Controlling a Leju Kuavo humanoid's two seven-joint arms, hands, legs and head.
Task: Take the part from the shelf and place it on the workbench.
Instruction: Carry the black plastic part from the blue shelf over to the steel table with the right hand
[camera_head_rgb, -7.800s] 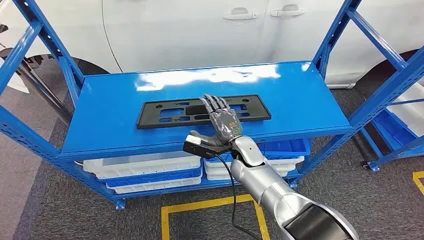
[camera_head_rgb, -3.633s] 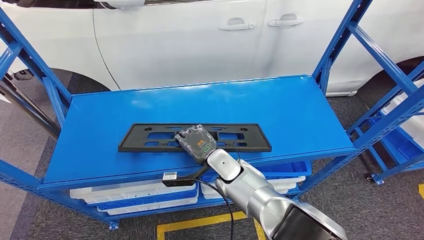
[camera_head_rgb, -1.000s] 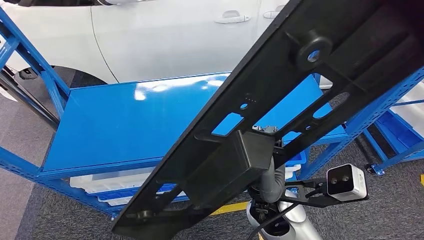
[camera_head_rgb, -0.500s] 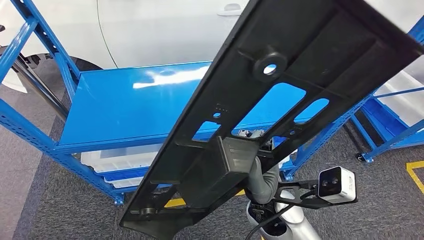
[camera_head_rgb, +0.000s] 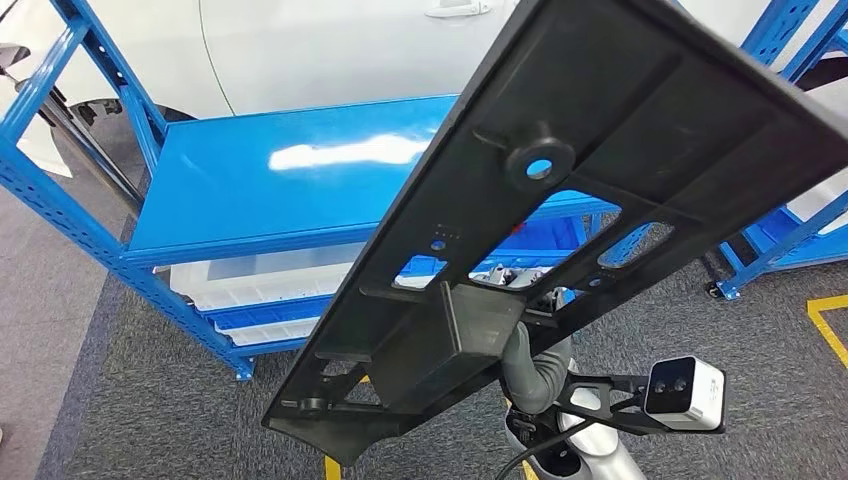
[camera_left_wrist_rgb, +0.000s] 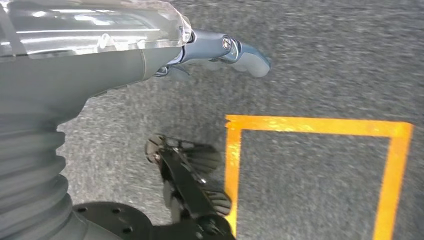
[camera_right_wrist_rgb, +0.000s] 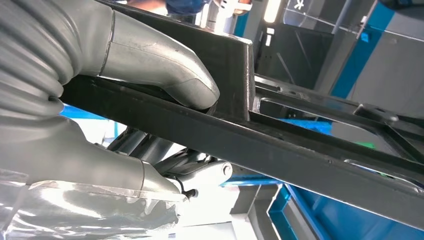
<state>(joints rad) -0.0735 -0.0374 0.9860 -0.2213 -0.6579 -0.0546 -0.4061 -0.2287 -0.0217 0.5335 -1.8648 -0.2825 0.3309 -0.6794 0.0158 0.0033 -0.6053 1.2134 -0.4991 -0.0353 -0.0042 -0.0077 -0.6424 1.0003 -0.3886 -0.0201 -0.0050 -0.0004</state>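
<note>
The part (camera_head_rgb: 620, 140) is a long black plastic frame with cut-outs and a boxy block on its underside. It is lifted off the shelf and hangs tilted close to my head camera, running from lower left to upper right. My right hand (camera_head_rgb: 532, 362) grips it from beneath, near the block. In the right wrist view the thumb (camera_right_wrist_rgb: 160, 65) presses on one face of the part's bar (camera_right_wrist_rgb: 310, 155) and the fingers (camera_right_wrist_rgb: 150, 150) curl against the other. My left hand (camera_left_wrist_rgb: 115, 60) hangs over the grey carpet, holding nothing, one finger stretched out.
The blue shelf (camera_head_rgb: 260, 190) stands behind the part, its top board bare, with white and blue bins (camera_head_rgb: 250, 285) below. A white car (camera_head_rgb: 320, 50) is behind it. Another blue rack (camera_head_rgb: 790, 230) stands to the right. Yellow tape (camera_left_wrist_rgb: 310, 125) marks the carpet.
The whole picture has shifted, so the camera has moved: the shelf now lies further up. The part stays in my right hand.
</note>
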